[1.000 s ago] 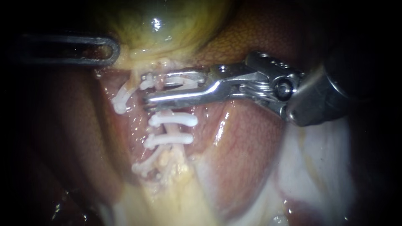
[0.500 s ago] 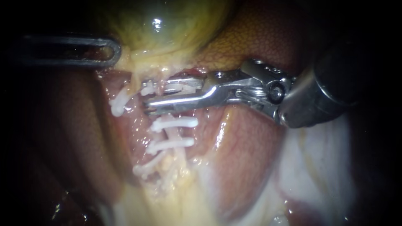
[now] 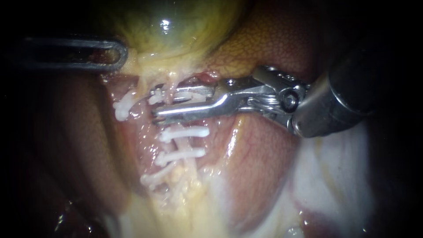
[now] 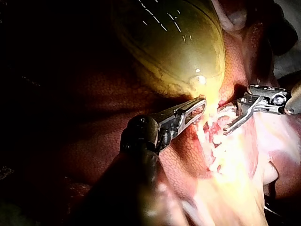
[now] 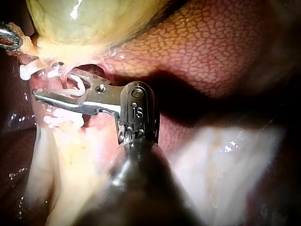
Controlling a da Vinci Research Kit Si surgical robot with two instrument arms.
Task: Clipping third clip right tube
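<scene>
Two placed clips point(image 3: 184, 132): in the endoscope view they sit across the right tube point(image 3: 179, 143), one below the other, so the next one belongs just above them, toward the gallbladder point(image 3: 167, 26).
Right instrument point(image 3: 154, 105): its jaws stand a little apart, one on each side of the right tube above the upper placed clip, and carry the white third clip point(image 3: 187, 94) between them. It looks lined up to squeeze.
Left instrument point(image 3: 115, 53): its jaws lie closed on the yellow foot of the gallbladder, probably pulling it away so the tube is stretched and bare.
Left wrist view, left instrument point(image 4: 202, 106): the jaws pinch the gallbladder point(image 4: 174, 42) at its narrow end. The right instrument point(image 4: 229, 120) works just beside them, over the pale tissue.
Right wrist view, right instrument point(image 5: 47, 84): the third clip point(image 5: 79, 88) curves between the part-open jaws. The liver point(image 5: 211, 47) lies behind, clear of them.
Jaw tips: if they close before both pass the tube, the clip would likely catch only part of it.
</scene>
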